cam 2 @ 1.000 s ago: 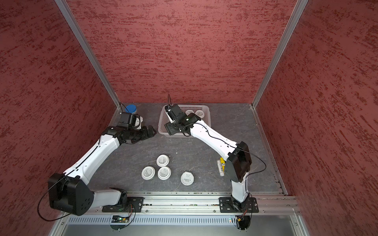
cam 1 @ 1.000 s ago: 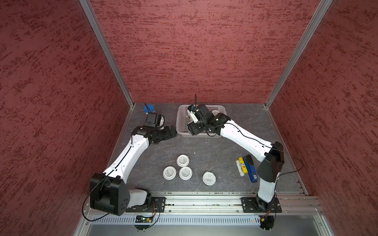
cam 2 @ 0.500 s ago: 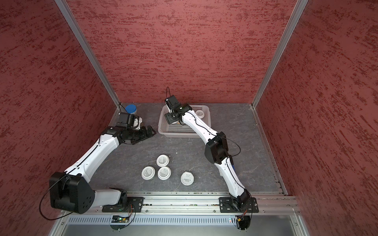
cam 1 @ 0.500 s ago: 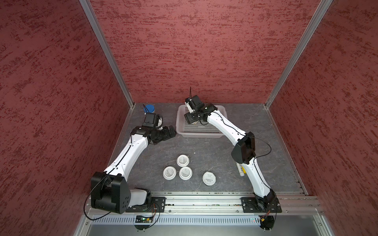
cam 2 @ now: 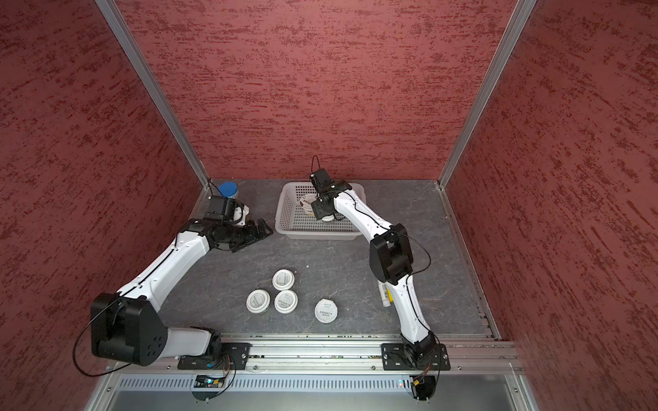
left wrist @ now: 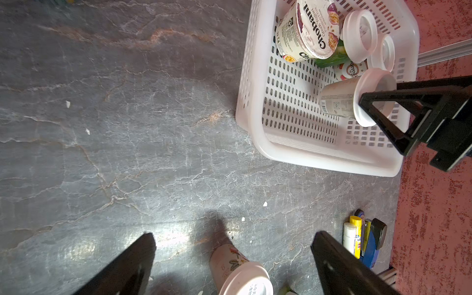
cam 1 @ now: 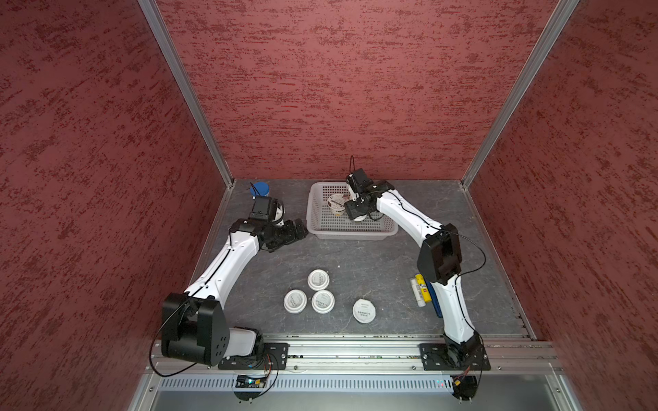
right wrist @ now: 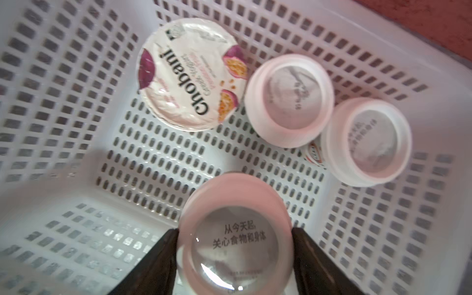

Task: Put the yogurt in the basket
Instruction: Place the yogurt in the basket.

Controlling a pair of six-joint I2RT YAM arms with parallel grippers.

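The right gripper is clamped on one white-lidded yogurt cup, held tilted within the basket at the table's 12 o'clock. Three others sit inside: one Chobani cup and two basket cups. Four table cups stand at 6 o'clock. The left gripper, jaws apart and empty, hovers at the basket's 9 o'clock.

Counter was dark grey stone-look, veined, faint sheen. Basket was pale smooth plastic, perforated. Inside the basket: Chobani cup had a glossy printed foil lid; yogurt cup between matt black right pincer fingers had a shiny smooth plastic lid. Walls behind the basket looked rough, matt red.
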